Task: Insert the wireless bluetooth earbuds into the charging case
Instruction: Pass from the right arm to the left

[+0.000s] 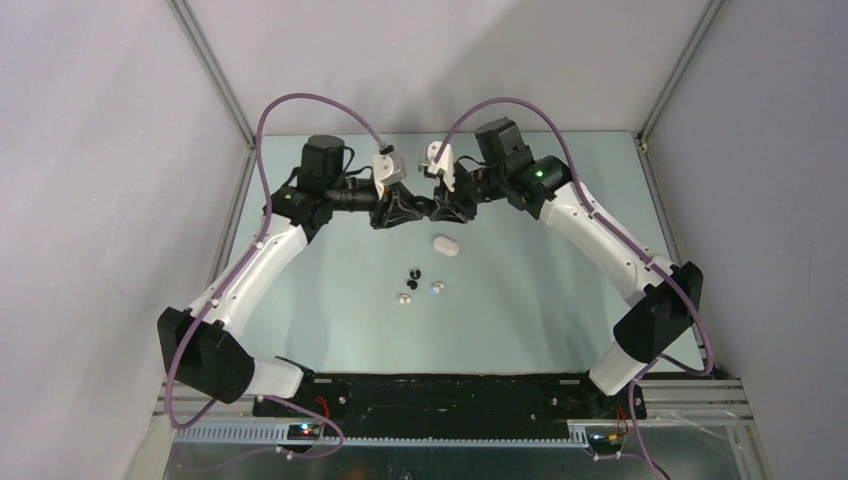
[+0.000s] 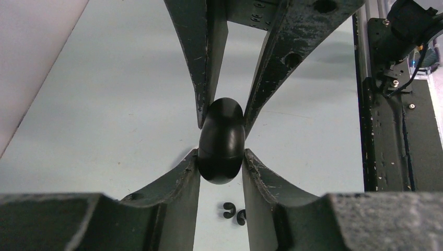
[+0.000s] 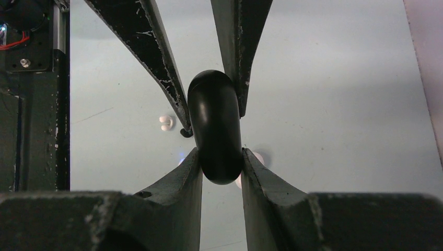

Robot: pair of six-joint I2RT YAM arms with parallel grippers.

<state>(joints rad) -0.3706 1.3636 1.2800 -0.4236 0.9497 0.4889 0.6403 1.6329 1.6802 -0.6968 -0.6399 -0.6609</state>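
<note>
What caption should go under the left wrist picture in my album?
Two pairs of fingers pinch a black oval case; two black earbuds lie on the table.

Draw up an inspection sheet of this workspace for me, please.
Surface: pale table, no spills seen.
Job's things: black case gripped by both arms; white case lying on the table; two black earbuds and two white earbuds loose near it.
Clutter: nothing seen.
Grippers: left gripper and right gripper both shut on the black case, from opposite sides.
Cables: purple cables arching above the arms.
Surroundings: plain grey walls on three sides.
</note>
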